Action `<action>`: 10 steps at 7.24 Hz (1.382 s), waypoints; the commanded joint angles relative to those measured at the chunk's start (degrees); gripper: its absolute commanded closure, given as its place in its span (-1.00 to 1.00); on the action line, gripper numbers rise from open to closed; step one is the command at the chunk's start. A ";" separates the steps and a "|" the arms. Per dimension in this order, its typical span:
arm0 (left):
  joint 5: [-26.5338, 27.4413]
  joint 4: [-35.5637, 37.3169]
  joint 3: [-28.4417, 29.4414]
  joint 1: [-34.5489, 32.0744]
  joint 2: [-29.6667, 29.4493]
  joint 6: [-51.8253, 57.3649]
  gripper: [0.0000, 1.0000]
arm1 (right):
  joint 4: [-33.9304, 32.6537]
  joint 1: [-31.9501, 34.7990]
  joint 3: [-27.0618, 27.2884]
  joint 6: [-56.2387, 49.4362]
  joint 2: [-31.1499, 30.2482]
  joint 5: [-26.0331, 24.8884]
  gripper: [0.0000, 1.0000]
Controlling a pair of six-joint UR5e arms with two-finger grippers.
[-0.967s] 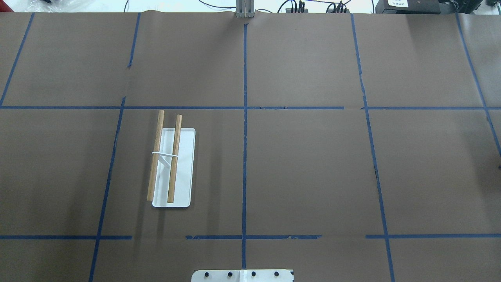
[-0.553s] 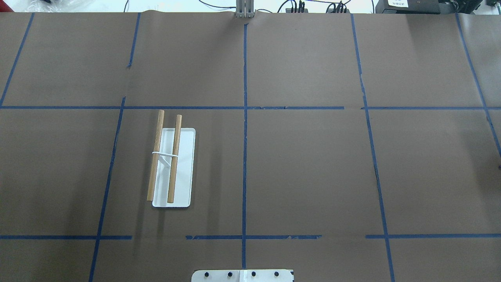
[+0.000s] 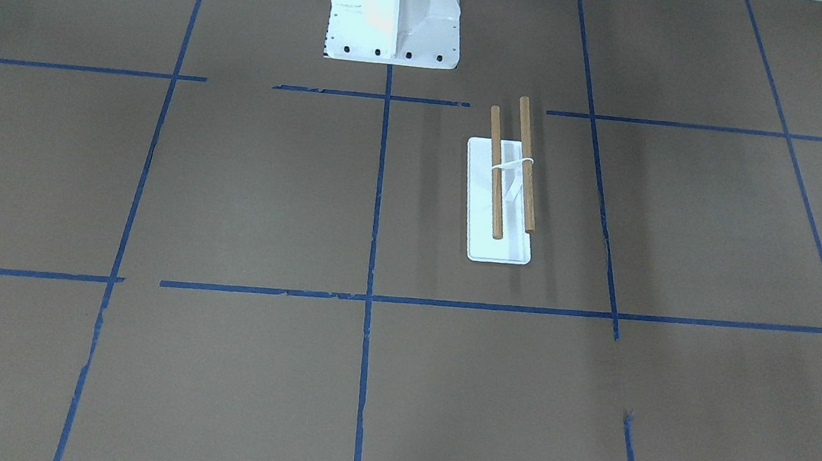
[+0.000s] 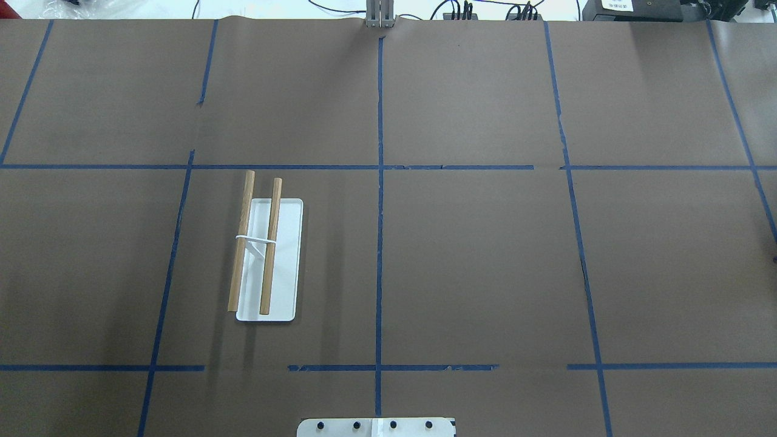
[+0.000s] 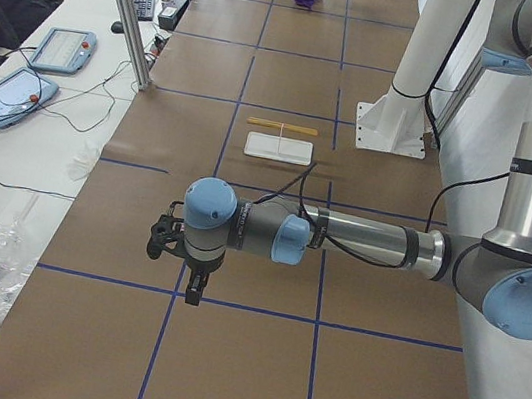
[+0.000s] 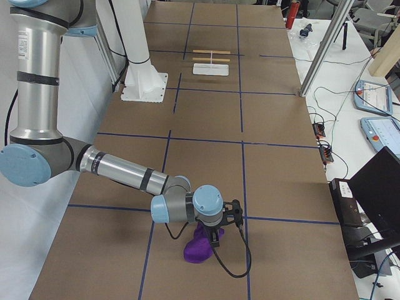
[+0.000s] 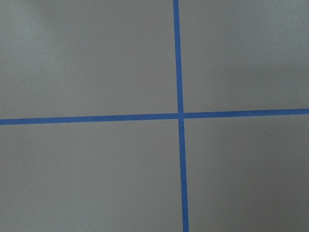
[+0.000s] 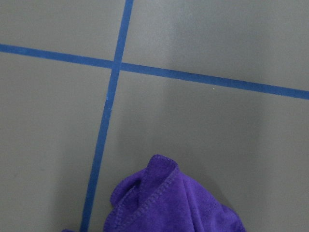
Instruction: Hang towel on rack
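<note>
Towel: crumpled, just below fingertips of right gripper.
Rack: bare, unmoved since a second ago; hanging not begun.
Grip: left gripper holding nothing, opening impossible to tell; right gripper's opening and hold impossible to tell.

Where things sit, with the robot's pedestal as the middle of the clock and 12 straight ahead of the robot.

The rack stands on the table at 11 o'clock, its two sticks side by side over its flat plate, running from 12 to 6. The towel lies far off at 2 o'clock, near the table's end, well apart from the rack. The right gripper is just above the towel. The left gripper is over the table far out at 10 o'clock.
</note>
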 commanded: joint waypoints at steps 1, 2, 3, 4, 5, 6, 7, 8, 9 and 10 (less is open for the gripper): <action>0.06 0.02 -0.85 0.06 -0.04 0.00 -1.00 | 6.07 -4.31 -4.87 -0.31 0.60 -0.07 -1.00; -0.03 0.02 -0.85 0.06 -0.12 0.00 -1.00 | 6.08 -6.58 -5.13 -0.66 0.61 -0.41 -1.00; -0.03 0.02 -0.85 0.06 -0.12 0.00 -1.00 | 6.08 -7.22 -5.22 -3.27 0.52 -3.38 -1.00; -0.03 0.02 -0.94 -0.12 -0.12 0.00 -1.00 | 5.90 -7.22 -5.74 -5.91 0.43 -4.97 -1.00; -0.03 0.11 -0.94 0.06 -0.12 0.00 -1.00 | 5.99 -7.22 -6.96 -6.20 0.52 -4.99 -1.00; -0.03 0.11 -0.94 0.06 -0.12 0.00 -1.00 | 6.07 -7.22 -8.63 -6.64 0.52 -4.90 -1.00; -0.03 0.02 -0.94 0.06 -0.12 0.00 -1.00 | 6.08 -7.22 -9.60 -7.51 0.52 -4.73 -1.00; -0.12 0.02 -0.94 0.06 -0.12 0.00 -1.00 | 6.08 -7.22 -9.70 -7.52 0.52 -4.55 -1.00; -0.12 0.02 -0.94 0.06 -0.21 0.00 -1.00 | 6.08 -7.22 -10.22 -8.22 0.35 -4.37 -1.00; -0.12 0.02 -0.94 0.06 -0.21 0.00 -1.00 | 6.08 -7.31 -10.23 -8.14 0.43 -4.29 -1.00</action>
